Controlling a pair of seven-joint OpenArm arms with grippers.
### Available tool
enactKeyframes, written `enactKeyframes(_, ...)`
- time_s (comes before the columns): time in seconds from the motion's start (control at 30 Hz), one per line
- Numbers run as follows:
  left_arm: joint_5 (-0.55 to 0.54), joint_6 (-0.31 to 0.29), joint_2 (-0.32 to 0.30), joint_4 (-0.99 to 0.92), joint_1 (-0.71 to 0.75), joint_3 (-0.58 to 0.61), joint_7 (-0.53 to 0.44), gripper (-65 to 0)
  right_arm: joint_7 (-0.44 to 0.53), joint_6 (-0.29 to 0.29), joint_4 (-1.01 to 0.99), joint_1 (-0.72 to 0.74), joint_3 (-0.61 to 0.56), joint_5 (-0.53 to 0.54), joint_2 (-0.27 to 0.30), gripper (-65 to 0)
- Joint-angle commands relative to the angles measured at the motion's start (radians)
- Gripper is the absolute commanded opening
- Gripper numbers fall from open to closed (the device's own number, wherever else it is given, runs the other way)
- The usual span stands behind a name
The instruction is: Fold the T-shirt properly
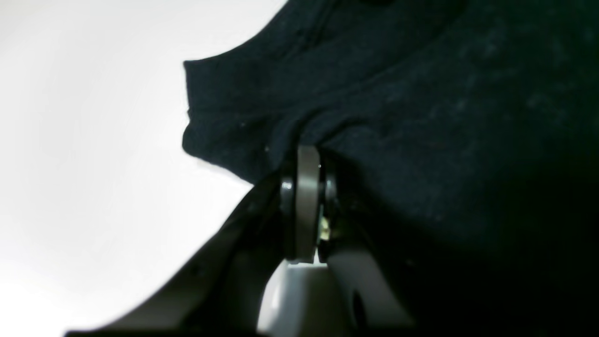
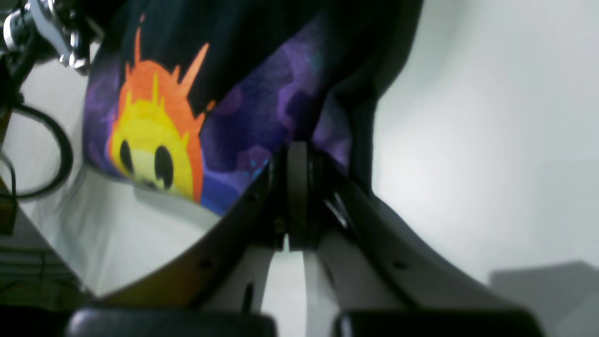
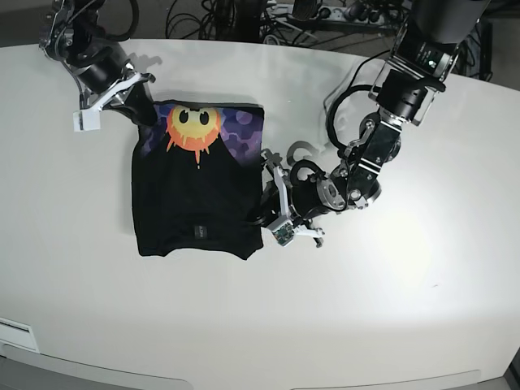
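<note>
T-shirt (image 3: 195,195) lying partly folded on the white table (image 3: 422,284), sun print at its far edge. Left gripper (image 1: 306,154) pinches plain black cloth at the shirt's near right edge; right gripper (image 2: 299,150) pinches the printed far left corner.

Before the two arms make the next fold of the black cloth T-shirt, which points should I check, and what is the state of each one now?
1. Left gripper shut on the black cloth T-shirt, at its plain edge: ok.
2. Right gripper shut on the printed edge by the yellow-orange sun face: ok.
3. How many cloth layers each grip holds: cannot tell.
4. Shirt lying flat on the white table: mostly ok, bottom hem slightly uneven.
5. Black cables apart from the shirt: ok.
</note>
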Motion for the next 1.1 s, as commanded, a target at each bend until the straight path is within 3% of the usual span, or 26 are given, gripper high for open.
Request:
enactKeyframes(0.0, 0.018, -0.004, -0.003, 0.004, -0.021, -0.002, 0.028, -65.0, 0.002, 0.007, 0.037, -0.013, 0.001, 0.010, 0.005, -65.0)
enactKeyframes(0.13, 0.016, -0.004, -0.011, 0.005, -0.028, -0.002, 0.057, -65.0, -0.009, 0.007, 0.122, -0.016, 0.002, -0.043, 0.011, -65.0)
enactKeyframes(0.27, -0.016, -0.015, -0.025, 0.005, -0.028, -0.002, 0.126, -65.0, -0.040, 0.007, 0.214, -0.016, 0.002, -0.010, 0.011, -65.0)
enactKeyframes(0.43, -0.208, -0.016, -0.051, 0.007, -0.032, -0.002, 0.225, -65.0, -0.042, 0.007, 0.358, -0.011, 0.002, -0.008, 0.010, -65.0)
enactKeyframes(0.6, -0.391, -0.085, -0.075, 0.061, -0.041, -0.049, 0.340, -65.0, -0.042, 0.007, 0.497, -0.014, 0.003, -0.015, 0.010, -65.0)
enactKeyframes(0.73, -0.624, -0.085, -0.098, 0.183, -0.035, -0.171, 0.552, -65.0, -0.037, 0.007, 0.577, -0.045, 0.047, -0.015, 0.010, -65.0)
enactKeyframes(0.93, -1.095, -0.085, -0.188, 0.388, 0.008, -0.382, 0.851, -65.0, -0.034, -0.072, 0.577, -0.116, 0.190, -0.007, 0.010, -65.0)
enactKeyframes(1.07, -1.269, -0.085, -0.258, 0.534, 0.119, -0.532, 0.969, -65.0, -0.034, -0.091, 0.577, -0.179, 0.277, 0.005, 0.010, -65.0)
